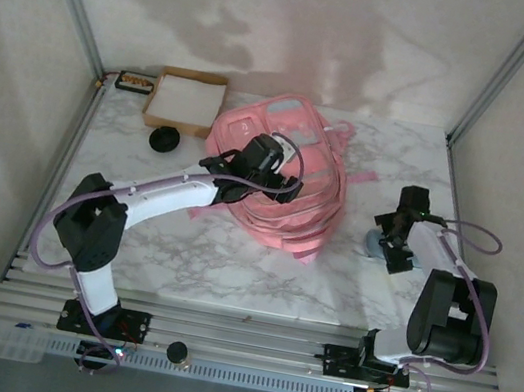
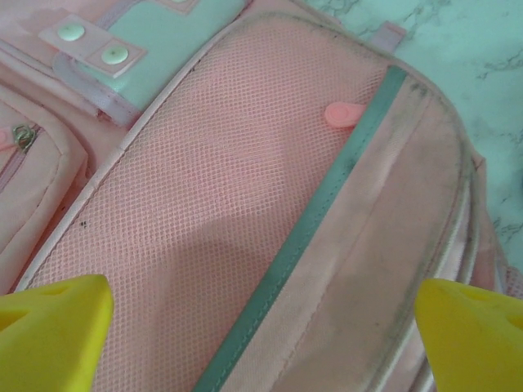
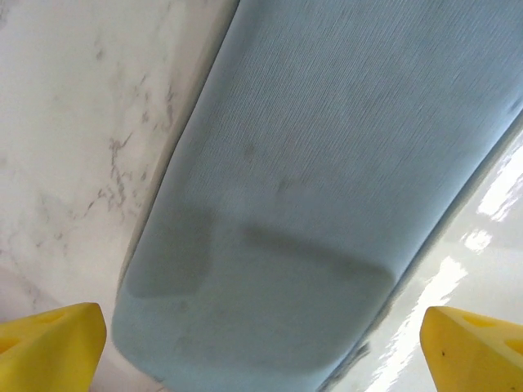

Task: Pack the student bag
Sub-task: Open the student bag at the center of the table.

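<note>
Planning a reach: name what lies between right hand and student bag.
Bare marble tabletop separates right hand from student bag, seen in the top view.

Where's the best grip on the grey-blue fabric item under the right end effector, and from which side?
Likely across its narrow width, near the rounded end, from straight above. The grey-blue fabric item lies flat and elongated on the marble table; the right end effector hangs over it, open, a finger on each side.

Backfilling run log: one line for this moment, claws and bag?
left claw open over student bag mesh | right claw open above grey-blue item | nothing held
</note>
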You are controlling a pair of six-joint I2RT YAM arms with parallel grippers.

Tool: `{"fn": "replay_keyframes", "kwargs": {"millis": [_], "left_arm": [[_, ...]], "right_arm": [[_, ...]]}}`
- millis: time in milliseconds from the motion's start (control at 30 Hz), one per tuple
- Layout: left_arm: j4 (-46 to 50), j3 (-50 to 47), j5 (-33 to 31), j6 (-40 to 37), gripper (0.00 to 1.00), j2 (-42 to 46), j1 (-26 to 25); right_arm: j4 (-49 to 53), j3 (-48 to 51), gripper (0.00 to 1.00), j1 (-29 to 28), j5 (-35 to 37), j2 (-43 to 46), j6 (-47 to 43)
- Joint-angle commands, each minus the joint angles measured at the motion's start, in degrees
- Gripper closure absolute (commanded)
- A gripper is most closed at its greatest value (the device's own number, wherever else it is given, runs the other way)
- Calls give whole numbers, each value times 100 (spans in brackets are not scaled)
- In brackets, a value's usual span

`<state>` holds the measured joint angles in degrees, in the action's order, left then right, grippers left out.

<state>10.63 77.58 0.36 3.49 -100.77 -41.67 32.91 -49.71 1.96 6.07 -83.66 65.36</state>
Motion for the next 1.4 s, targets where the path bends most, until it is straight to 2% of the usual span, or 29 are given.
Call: {"fn": "replay_keyframes", "kwargs": {"millis": [0, 133, 267, 433, 600, 767, 833, 933, 1033, 1167, 1367], "left_arm": [[257, 185, 201, -223, 5, -134, 154], [317, 132, 161, -328, 5, -60, 181], [482, 178, 111, -348, 4, -69, 238], [615, 188, 336, -836, 4, -149, 157], [743, 341, 326, -1543, 2, -329, -117], [795, 395, 69, -2108, 1, -530, -396], [875, 479, -12, -2278, 1, -672, -464], [876, 628, -456, -2425, 1, -882, -526], [864, 898, -941, -2571, 7, -1087, -509], [1009, 1273, -1097, -2684, 27, -1208, -469], [1235, 1591, -1212, -2818, 36, -1238, -397]], "right_arm": [[-162, -69, 1, -55, 82, -274, 1075], [91, -501, 1, -231, 525, -740, 1190], [53, -283, 4, -239, 475, -910, 1035], [133, -195, 17, -206, 552, -749, 194], [143, -238, 23, -196, 389, -556, -824], [134, -203, 31, -163, 269, -424, -1637], [112, -156, 31, -117, 166, -334, -1836], [67, -129, 31, -97, 4, -249, -2185], [29, -85, 31, -55, -240, -215, -2454], [3, -18, 30, -20, -310, -188, -2713], [-195, 150, 31, 35, -545, -230, -2765]]}}
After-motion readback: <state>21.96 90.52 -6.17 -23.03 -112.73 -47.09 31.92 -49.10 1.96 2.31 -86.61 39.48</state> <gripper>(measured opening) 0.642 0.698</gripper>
